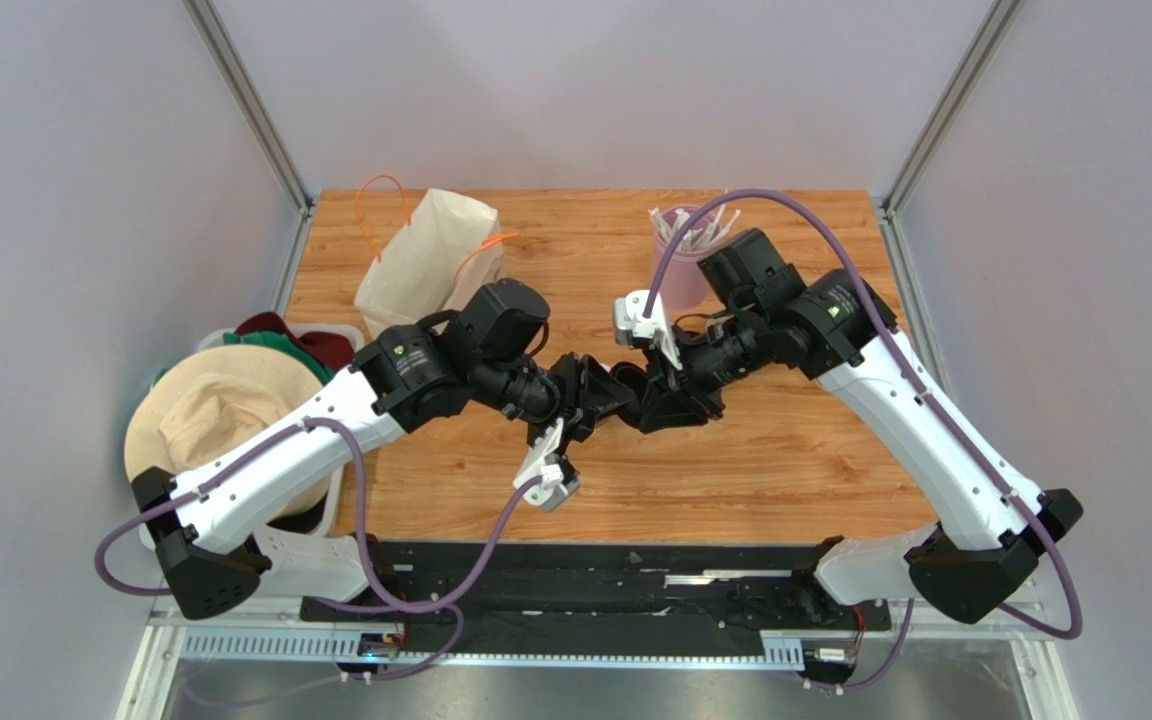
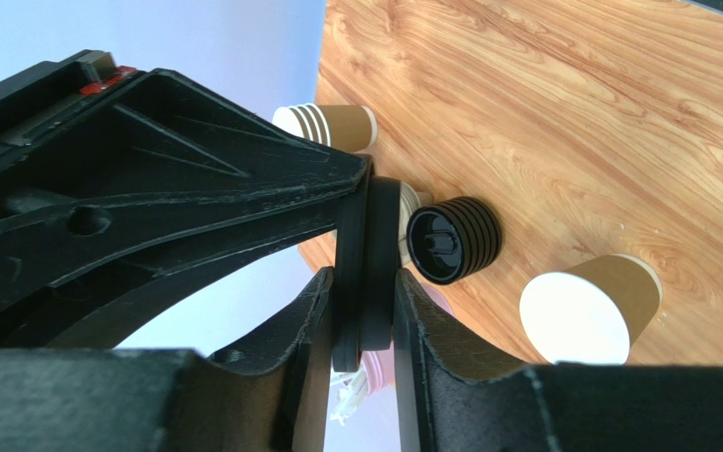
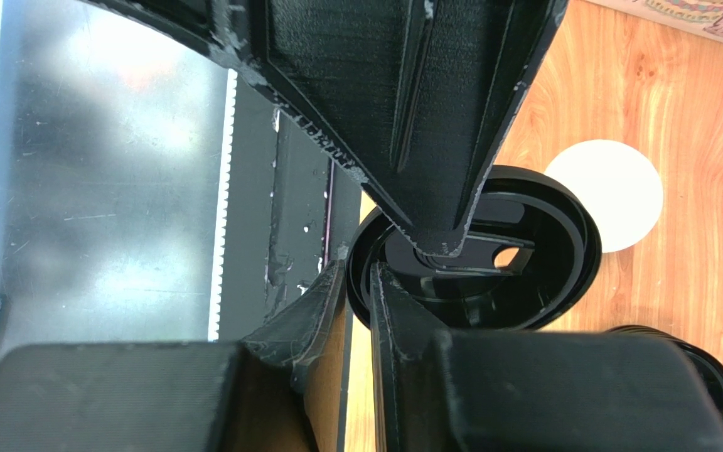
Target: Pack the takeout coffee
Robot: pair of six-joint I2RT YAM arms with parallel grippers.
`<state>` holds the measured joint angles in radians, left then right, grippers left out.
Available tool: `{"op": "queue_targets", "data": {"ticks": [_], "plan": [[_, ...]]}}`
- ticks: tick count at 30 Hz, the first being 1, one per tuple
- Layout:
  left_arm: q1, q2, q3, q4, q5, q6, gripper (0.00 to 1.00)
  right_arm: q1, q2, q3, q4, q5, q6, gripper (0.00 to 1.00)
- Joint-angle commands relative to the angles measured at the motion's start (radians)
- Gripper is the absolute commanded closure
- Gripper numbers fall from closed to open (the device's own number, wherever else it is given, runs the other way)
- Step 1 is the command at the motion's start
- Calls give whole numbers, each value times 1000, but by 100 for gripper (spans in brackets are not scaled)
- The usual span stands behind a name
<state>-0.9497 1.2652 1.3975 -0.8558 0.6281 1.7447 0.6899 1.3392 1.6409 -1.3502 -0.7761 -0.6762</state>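
Both arms meet over the middle of the bench [image 1: 778, 465]. The left fingers [image 2: 196, 217] are clenched on the rim of a black lid [image 2: 372, 282], and the right fingers [image 3: 412, 94] look clamped on the same piece from the other side. I cannot tell whether it is one lid or two nested together.

The paper cup [image 2: 577, 315] stands uncovered on the bench, just beside a stack of spare lids [image 2: 460, 240] and near the nested cups [image 2: 332, 125]. Its long axis looks square to the bench, with the round white end facing up. I take that end for the open mouth, though it could be the base. The held lid is steeply tilted with its hollow side toward the right wrist, and off to one side of the cup rather than over it.

The main risk is the shared grip. If the two arms pull unevenly, the thin plastic could buckle or spring out and drop among the spares. If two lids are stuck together, both may end up on the cup. The cup is light, so pressing the lid down off-centre could tip it or push it into the lid stack. The paper bag [image 1: 425, 258] sits well apart at the far left, so a badly seated lid could also come loose on the way there.
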Motion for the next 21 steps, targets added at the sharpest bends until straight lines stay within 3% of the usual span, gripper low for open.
{"op": "queue_targets", "data": {"ticks": [1,5,7,10,14,17,21], "plan": [[-11,-12,-9,-14,16,30,70,10,-2,51,-66,1,15,82],[-17,-12,-9,-15,9,24,75,8,-12,51,-61,11,17,82],[-18,-10,-9,-15,2,15,84,8,-18,54,-55,24,17,81],[-20,-4,3,-14,-18,-37,90,8,-47,79,-29,87,26,70],[-23,3,29,0,-62,-163,96,2,-124,89,84,245,78,41],[-23,5,46,12,-102,-286,98,-7,-179,86,169,368,101,32],[-24,-9,63,37,-177,-451,98,-21,-222,56,264,503,115,31]]}}
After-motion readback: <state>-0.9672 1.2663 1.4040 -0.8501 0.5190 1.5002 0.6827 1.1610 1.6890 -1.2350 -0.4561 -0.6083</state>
